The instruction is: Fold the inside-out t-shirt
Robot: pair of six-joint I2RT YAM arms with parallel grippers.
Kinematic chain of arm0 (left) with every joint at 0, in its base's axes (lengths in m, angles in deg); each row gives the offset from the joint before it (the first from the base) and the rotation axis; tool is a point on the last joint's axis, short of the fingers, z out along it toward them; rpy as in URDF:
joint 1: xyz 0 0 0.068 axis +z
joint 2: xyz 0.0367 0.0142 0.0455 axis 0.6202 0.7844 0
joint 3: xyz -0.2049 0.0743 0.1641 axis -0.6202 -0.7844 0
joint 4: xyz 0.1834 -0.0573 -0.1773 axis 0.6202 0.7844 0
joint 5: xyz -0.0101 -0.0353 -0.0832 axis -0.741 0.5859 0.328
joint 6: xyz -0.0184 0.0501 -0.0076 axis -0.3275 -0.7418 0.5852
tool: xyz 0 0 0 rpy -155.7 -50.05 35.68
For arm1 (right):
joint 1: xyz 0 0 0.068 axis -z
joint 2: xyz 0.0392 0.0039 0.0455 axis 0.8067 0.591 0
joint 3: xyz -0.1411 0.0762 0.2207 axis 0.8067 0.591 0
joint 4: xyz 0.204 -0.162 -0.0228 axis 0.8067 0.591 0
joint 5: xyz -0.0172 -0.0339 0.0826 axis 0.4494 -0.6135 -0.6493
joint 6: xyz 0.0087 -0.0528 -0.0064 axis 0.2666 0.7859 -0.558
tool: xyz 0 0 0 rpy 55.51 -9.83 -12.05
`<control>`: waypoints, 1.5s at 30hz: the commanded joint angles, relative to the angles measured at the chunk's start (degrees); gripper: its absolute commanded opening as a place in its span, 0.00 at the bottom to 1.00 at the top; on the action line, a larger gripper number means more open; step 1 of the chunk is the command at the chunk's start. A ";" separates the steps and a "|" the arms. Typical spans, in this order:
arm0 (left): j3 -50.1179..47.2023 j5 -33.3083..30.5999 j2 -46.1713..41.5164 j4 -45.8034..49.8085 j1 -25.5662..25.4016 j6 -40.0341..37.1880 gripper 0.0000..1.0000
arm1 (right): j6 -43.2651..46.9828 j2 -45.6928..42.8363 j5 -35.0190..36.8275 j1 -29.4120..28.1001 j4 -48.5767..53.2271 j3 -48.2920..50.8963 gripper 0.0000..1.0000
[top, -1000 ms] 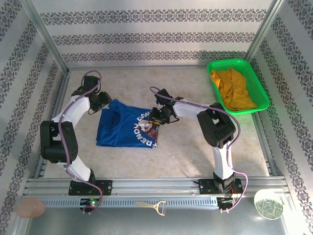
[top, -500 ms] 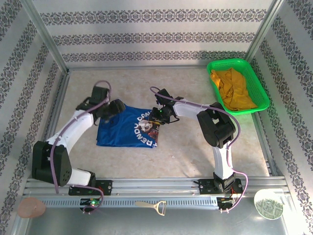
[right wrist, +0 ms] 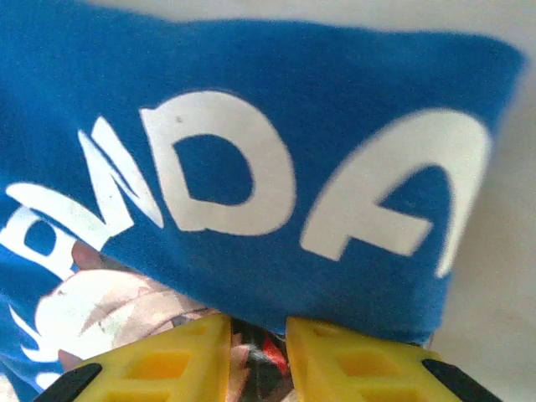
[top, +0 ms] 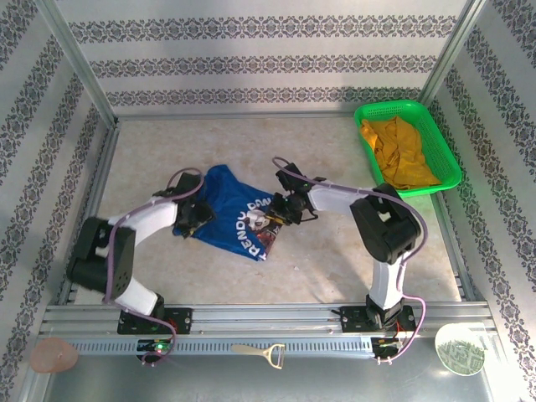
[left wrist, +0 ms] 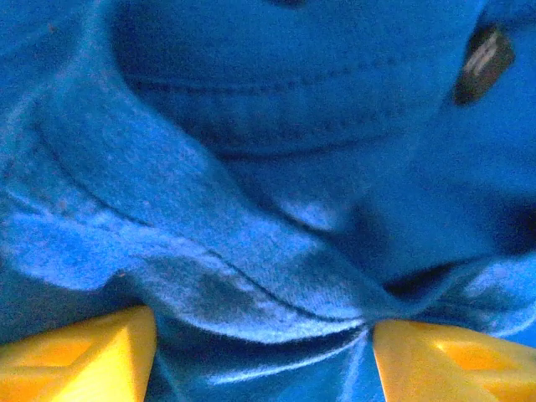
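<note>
The left arm [top: 146,216] and the right arm [top: 381,228] share one build: glossy white tubular links set between chunky black joint housings, each on a black base. A thin lilac cable [top: 188,171] runs loosely along each arm. The left gripper [top: 194,219] and the right gripper [top: 275,219] have black bodies. Close up, the fingers [left wrist: 79,364] are bright yellow moulded plastic with sunken pockets, and the right pair [right wrist: 352,364] has black at its outer corners
</note>
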 commanded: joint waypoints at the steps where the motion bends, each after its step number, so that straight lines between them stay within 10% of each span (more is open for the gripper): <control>1: 10.79 2.83 9.16 -3.06 0.34 -9.99 0.70 | -8.81 -2.80 4.75 -1.26 6.47 9.28 0.33; 12: 52.51 16.08 33.86 7.98 -0.53 -20.18 0.73 | -14.94 -21.39 8.51 -7.66 7.09 15.26 0.36; 24: 35.13 14.97 17.47 0.27 0.07 -13.34 0.83 | 22.42 -9.42 2.43 18.85 15.16 -14.13 0.54; 45: 43.43 18.86 31.33 -0.27 1.10 -13.24 0.85 | 34.79 17.20 4.42 15.02 23.83 -39.26 0.50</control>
